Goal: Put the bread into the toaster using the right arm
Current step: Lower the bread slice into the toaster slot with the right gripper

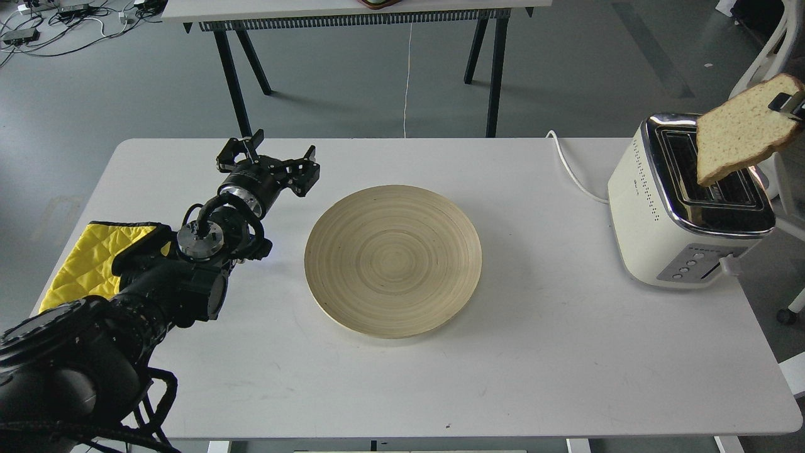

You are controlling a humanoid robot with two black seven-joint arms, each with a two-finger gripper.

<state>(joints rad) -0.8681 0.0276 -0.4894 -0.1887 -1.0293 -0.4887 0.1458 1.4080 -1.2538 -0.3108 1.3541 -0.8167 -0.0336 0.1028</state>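
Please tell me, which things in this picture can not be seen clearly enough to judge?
- Right tool: head view, cut off by the right edge; only a dark tip on the bread shows.
- Toaster slots: the bread covers part, so which slot it targets is unclear.
- Toaster button labels: too small.
- Yellow cloth: partly hidden by the left arm.
- Left tool: fingers spread, empty.

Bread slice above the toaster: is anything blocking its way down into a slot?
Nothing visible does. The bread hangs tilted in the right end effector, its lower corner just over the toaster, whose black slots look empty. The wooden plate and left end effector sit well aside.
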